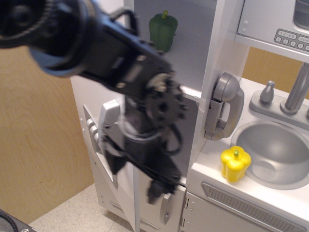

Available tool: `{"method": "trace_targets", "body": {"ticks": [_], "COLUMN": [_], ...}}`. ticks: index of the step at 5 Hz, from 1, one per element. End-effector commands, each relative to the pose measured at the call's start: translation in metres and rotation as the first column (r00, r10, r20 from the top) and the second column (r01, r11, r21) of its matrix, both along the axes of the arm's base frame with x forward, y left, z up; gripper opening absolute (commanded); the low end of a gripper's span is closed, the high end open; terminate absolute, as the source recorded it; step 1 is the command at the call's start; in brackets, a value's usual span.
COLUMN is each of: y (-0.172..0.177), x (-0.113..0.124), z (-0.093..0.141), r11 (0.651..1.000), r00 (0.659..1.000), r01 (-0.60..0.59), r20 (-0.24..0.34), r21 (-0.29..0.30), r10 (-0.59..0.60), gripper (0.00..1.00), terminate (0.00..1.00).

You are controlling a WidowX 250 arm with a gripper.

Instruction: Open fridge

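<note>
The fridge (pixel 193 53) stands open. Its large door (pixel 89 99) is swung out to the left and seen nearly edge-on, with the dispenser panel (pixel 107 115) partly hidden by my arm. Inside, a green pepper (pixel 163 30) sits on the white upper shelf (pixel 190 92). My black gripper (pixel 157 187) is motion-blurred and hangs low in front of the fridge opening, just above the lower door's short handle (pixel 166 209). It holds nothing that I can see, and the blur hides how its jaws stand. The door's long handle is hidden.
A grey toy phone (pixel 223 106) hangs on the fridge's right side. A yellow pepper (pixel 235 163) stands on the counter beside the sink (pixel 277 152) and faucet (pixel 295 92). A grey cabinet with buttons (pixel 275 24) is at the upper right. A wooden wall (pixel 34 140) is on the left.
</note>
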State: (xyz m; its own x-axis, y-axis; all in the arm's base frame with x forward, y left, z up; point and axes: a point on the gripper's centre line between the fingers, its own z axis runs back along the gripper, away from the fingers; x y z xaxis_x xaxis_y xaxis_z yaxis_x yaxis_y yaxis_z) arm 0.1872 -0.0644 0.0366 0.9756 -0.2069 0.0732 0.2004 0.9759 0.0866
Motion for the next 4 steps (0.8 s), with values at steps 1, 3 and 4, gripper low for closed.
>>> {"method": "trace_targets", "body": {"ticks": [1, 3, 4], "y": [-0.038, 0.006, 0.022], "x": [0.062, 0.099, 0.097], "z": [0.022, -0.005, -0.027], "r11": [0.995, 0.98, 0.974], "r00": [0.992, 0.971, 0.971], "r01": [-0.077, -0.193, -0.198], "r20": [0.097, 0.15, 0.158], "r21": [-0.056, 0.037, 0.107], "r10": [0.083, 0.186, 0.18], "gripper": [1.0, 1.0, 1.0], "terminate": [0.0, 0.0, 0.0]}}
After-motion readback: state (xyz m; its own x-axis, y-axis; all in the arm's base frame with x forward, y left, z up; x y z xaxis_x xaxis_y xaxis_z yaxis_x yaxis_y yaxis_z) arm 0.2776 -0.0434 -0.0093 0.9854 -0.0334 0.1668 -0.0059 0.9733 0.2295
